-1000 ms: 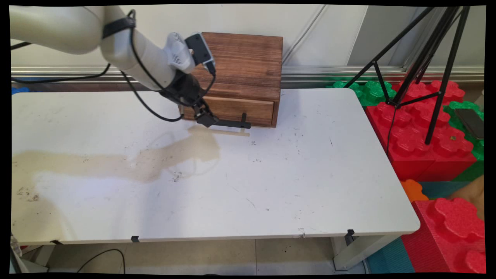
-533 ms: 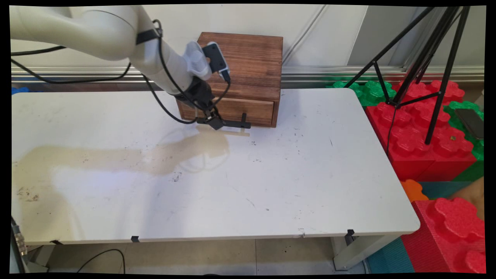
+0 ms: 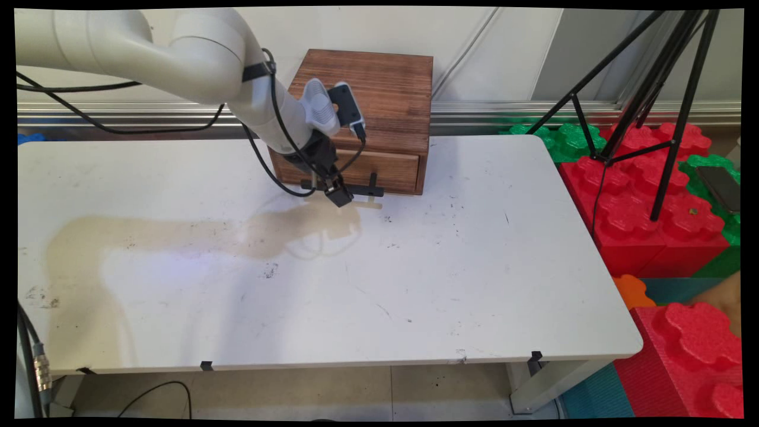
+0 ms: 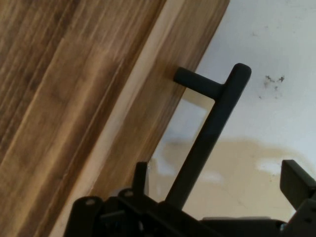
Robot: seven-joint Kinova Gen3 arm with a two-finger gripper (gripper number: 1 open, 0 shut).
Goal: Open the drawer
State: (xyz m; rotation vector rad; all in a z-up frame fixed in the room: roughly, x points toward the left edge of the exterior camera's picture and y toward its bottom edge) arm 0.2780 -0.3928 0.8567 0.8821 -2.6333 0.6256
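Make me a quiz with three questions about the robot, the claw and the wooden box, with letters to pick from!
1. Where does the wooden box stand?
A. at the table's far edge, by the wall
B. at the table's near edge
C. on the floor

2. What colour is the drawer's handle?
A. red
B. black
C. white

3. How is the claw at the handle?
A. raised high above the box
B. open, one finger on each side of the bar
C. resting on the box's top

Answers:
1 A: in the main view the box sits at the back of the white table.
2 B: the bar and its posts are black against the brown drawer.
3 B: the hand view shows the bar running between the fingers, with gaps at both sides.
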